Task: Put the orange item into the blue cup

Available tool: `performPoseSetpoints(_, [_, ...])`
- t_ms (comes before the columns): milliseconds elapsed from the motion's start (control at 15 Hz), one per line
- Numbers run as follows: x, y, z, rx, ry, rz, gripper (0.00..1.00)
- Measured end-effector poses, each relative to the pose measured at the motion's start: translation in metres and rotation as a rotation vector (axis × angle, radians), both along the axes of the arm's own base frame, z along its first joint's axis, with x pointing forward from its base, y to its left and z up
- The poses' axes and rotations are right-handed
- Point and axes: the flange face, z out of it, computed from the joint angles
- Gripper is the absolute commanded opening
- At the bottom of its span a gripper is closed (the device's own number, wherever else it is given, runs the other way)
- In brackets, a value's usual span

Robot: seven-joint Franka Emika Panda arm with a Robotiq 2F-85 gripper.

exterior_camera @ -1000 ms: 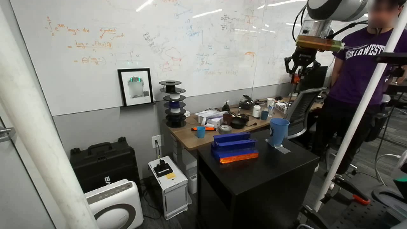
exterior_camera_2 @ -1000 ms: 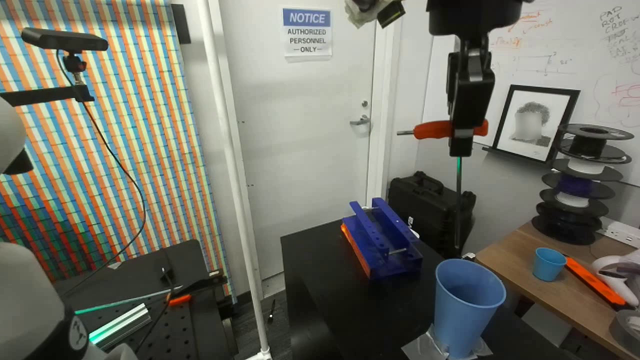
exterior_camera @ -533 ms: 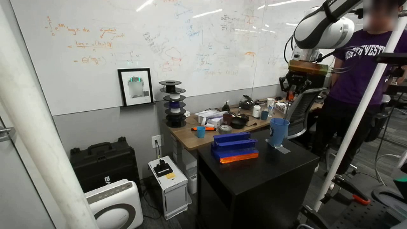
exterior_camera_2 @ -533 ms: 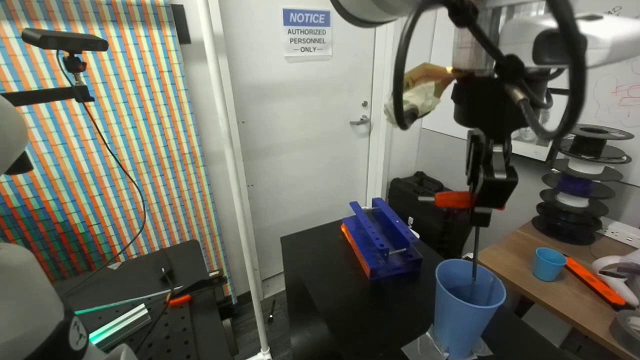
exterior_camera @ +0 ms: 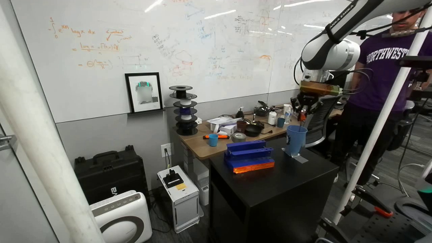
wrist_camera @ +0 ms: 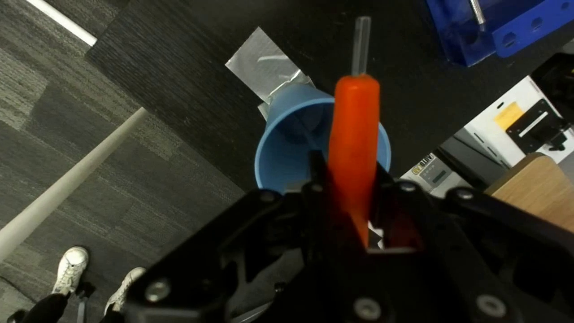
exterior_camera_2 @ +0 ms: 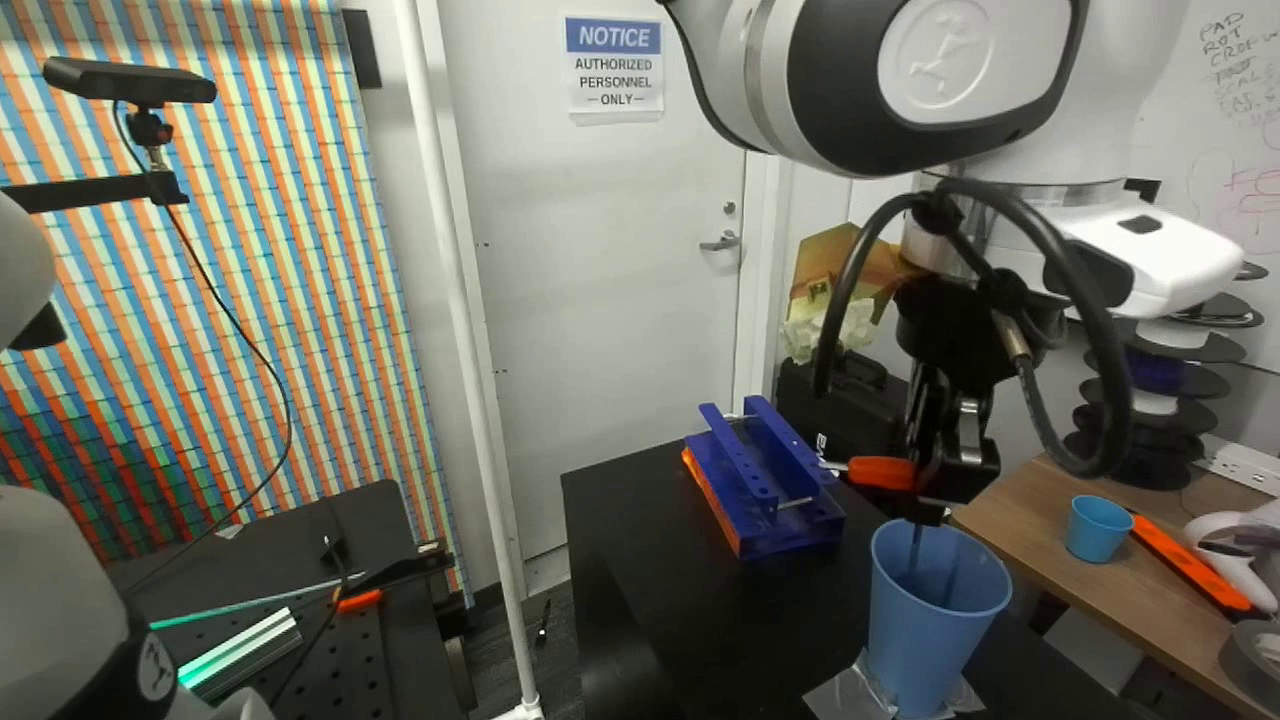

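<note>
The orange T-handle hex key (wrist_camera: pixel 354 130) hangs over the light-blue cup (exterior_camera_2: pixel 935 640), its long shaft dipping inside the mouth and its handle just above the rim; a second ago the whole tool was above the cup. The claw (exterior_camera_2: pixel 928 492), pinching the handle, has come down with it, and the arm (exterior_camera: pixel 329 56) stands lower in both exterior views. Unmoved on the black table (exterior_camera_2: pixel 720 600): the cup, silver tape (wrist_camera: pixel 264 67) at its foot, and a blue-and-orange block (exterior_camera_2: pixel 765 490).
</note>
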Motion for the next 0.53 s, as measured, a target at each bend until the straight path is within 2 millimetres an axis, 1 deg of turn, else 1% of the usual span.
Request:
performPoseSetpoints(133, [0.0, 0.0, -0.003, 0.032, 0.006, 0.0, 0.69])
performPoseSetpoints(267, [0.001, 0.001, 0.006, 0.058, -0.005, 0.013, 0.84])
performPoseSetpoints(333, [0.001, 0.002, 0.017, 0.065, -0.021, 0.031, 0.91])
performPoseSetpoints(400, [0.0, 0.003, 0.032, 0.065, -0.047, 0.066, 0.98])
performPoseSetpoints(533, [-0.008, 0.01, 0.071, 0.062, -0.105, 0.15, 1.0])
